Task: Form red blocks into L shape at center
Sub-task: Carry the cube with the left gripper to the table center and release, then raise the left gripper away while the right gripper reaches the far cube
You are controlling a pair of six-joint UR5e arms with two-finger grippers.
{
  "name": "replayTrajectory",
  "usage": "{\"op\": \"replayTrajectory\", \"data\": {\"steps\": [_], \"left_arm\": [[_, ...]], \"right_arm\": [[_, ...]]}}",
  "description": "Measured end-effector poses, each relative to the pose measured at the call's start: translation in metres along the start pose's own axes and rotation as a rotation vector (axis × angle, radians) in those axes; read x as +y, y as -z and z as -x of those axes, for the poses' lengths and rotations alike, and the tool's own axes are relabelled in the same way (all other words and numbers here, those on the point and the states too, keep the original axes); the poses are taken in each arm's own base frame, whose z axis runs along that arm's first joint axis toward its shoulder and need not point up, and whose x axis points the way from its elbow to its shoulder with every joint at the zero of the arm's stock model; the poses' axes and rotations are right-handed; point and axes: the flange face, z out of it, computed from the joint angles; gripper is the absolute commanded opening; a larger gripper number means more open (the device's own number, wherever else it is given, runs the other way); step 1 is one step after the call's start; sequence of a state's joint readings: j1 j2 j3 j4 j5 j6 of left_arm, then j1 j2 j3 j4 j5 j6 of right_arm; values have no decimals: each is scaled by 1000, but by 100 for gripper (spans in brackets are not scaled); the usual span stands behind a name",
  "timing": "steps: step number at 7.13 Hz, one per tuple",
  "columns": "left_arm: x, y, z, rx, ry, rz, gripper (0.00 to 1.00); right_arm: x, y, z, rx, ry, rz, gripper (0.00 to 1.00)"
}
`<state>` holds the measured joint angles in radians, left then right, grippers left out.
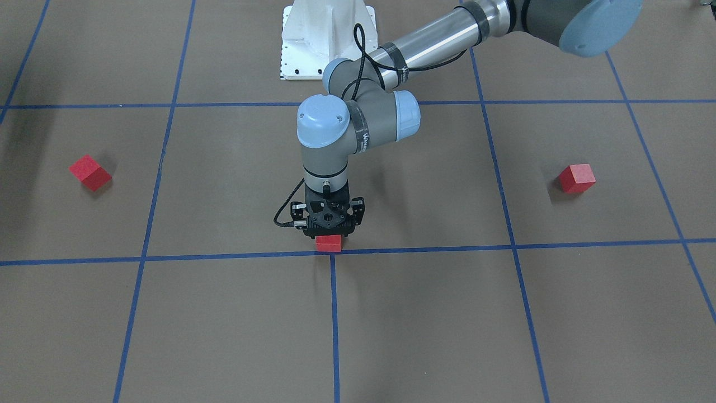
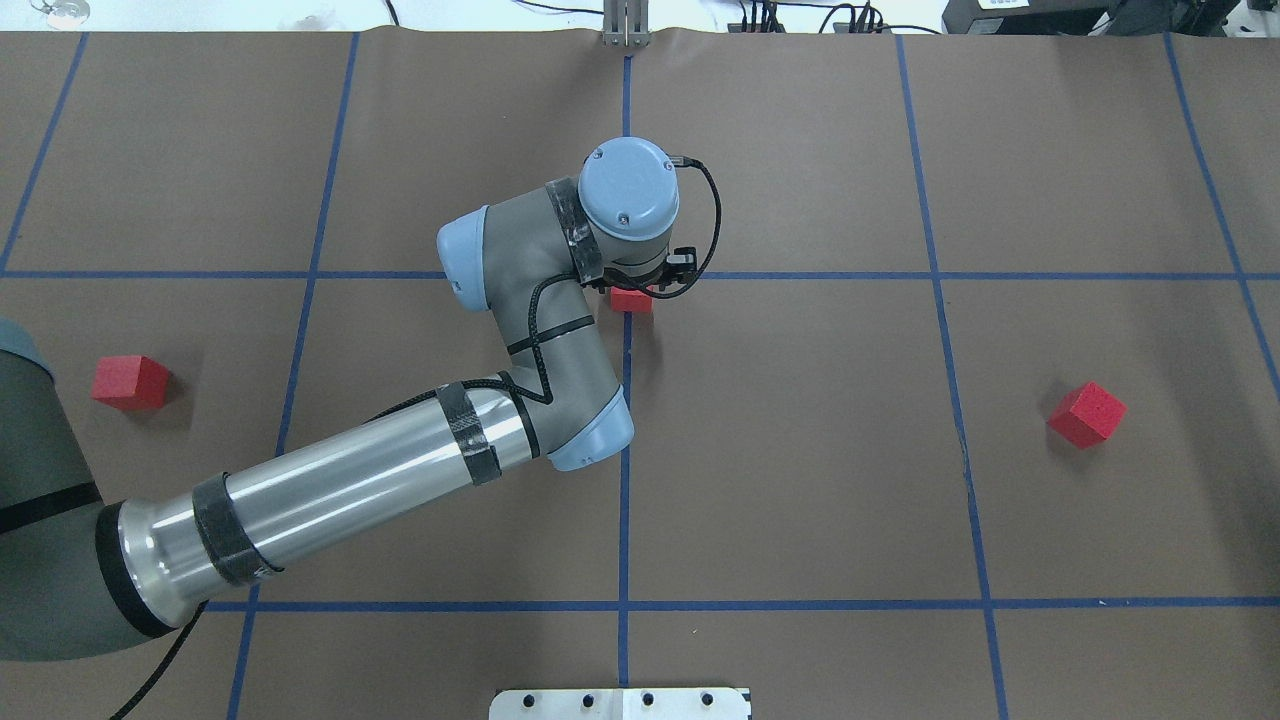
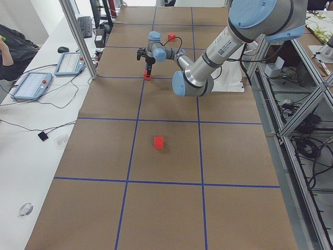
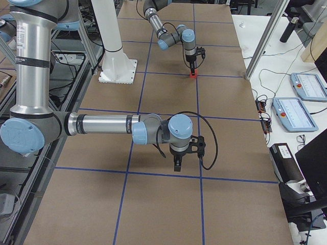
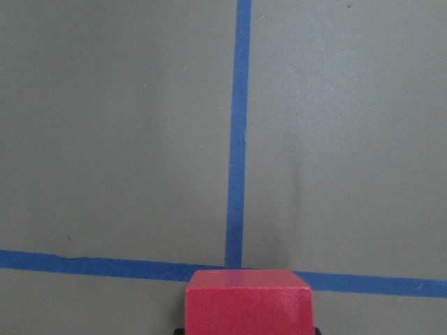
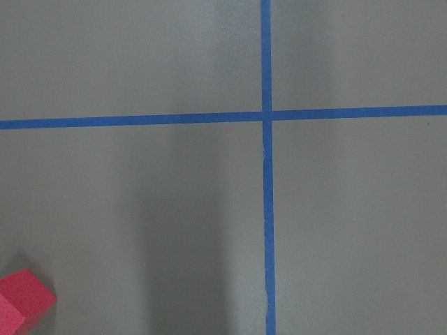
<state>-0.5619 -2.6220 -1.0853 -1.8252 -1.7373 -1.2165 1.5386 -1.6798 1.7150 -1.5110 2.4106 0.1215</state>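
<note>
My left gripper [image 1: 329, 226] points straight down at the center crossing [image 1: 332, 254] of blue tape lines. It is opening around a red block [image 1: 328, 243], resting on the surface on the robot's side of the crossing. The left wrist view shows this block [image 5: 248, 300] between dark finger edges. A second red block [image 2: 130, 382] lies far to my left, and a third [image 2: 1086, 414] far to my right, turned at an angle. My right gripper [image 4: 177, 162] shows only in the exterior right view, and it is open. Its wrist view shows a red block corner [image 6: 21, 301].
The left arm's forearm and elbow [image 2: 540, 330] stretch over the left-center squares. The white robot base [image 1: 327, 39] stands at the near edge. Beyond the far edge are a metal post [image 3: 78, 36] and operator tablets [image 3: 31, 86].
</note>
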Motion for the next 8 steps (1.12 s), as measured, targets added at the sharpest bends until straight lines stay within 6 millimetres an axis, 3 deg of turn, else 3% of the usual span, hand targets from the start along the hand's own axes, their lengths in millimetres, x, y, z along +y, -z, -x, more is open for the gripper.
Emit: {"op": "replayTrajectory", "data": {"steps": [2, 5, 6, 8], "left_arm": [[-16, 19, 2, 25, 3, -23, 100], [-68, 72, 24, 84, 46, -61, 100], [-86, 85, 41, 99, 66, -47, 100], [-108, 108, 102, 129, 103, -31, 100]], "right_arm": [[-6, -1, 7, 1, 15, 1, 99], [-32, -25, 38, -6, 73, 37, 99], [-35, -32, 54, -11, 134, 23, 99], [-29, -53, 107, -44, 368, -58, 99]]}}
